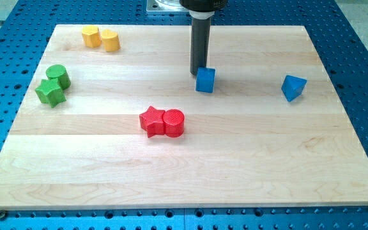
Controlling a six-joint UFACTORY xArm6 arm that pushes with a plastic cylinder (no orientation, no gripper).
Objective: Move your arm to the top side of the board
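The dark rod's lower end, my tip (199,73), is seen in the upper half of the pale wooden surface (184,172), a little right of centre, just beside or touching the upper left edge of a blue cube block (205,80). No gripper is fitted, so nothing is held or clasped. The task appears largely done; a further slide toward the top edge is judged to be left. The rod is straight, upright and dark grey.

Elsewhere, a blue angular block (293,87) lies near the right edge, two yellow blocks (100,38) by the top left corner, a green cylinder (58,75) and green star (50,93) at the left edge, and a red star (151,121) touching a red cylinder (174,122) near the centre.
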